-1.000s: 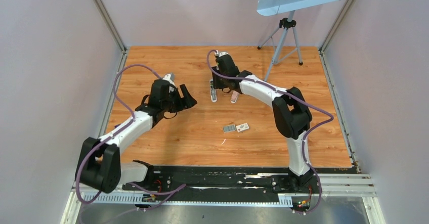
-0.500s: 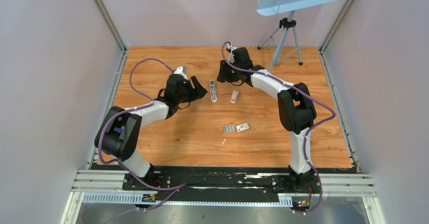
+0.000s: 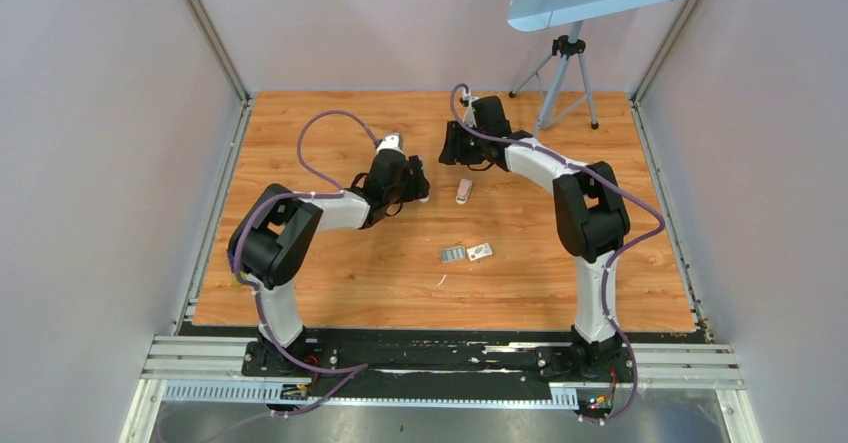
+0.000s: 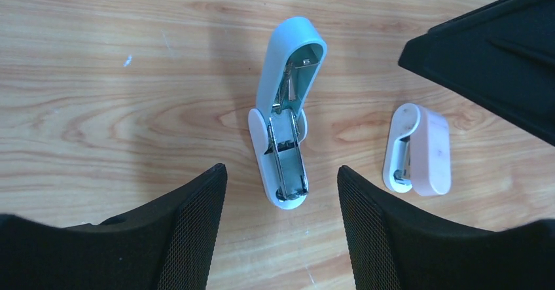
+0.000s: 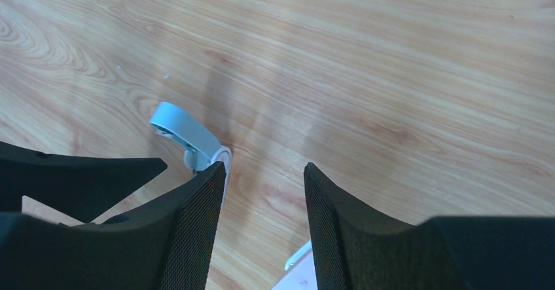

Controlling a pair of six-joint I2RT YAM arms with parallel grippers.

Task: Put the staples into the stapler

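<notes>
The stapler (image 4: 283, 116) lies opened flat on the wooden table, its pale blue cover pointing away and its white base with the metal channel (image 4: 288, 159) towards me. My left gripper (image 4: 280, 171) is open and hovers over it, one finger on each side of the base, empty. In the top view the left gripper (image 3: 410, 185) hides the stapler. My right gripper (image 3: 455, 151) is open and empty just behind it; its view (image 5: 263, 167) shows the stapler's blue cover (image 5: 180, 125). The staples (image 3: 453, 254) lie as a grey strip in mid-table.
A small pink piece (image 4: 422, 149) lies right of the stapler, also in the top view (image 3: 463, 191). A small white box tray (image 3: 480, 252) sits beside the staples. A tripod (image 3: 565, 73) stands at the back right. Walls close in the table's sides.
My left gripper has swung right and now sits over the stapler. My right gripper has drawn back to the right, away from the stapler.
</notes>
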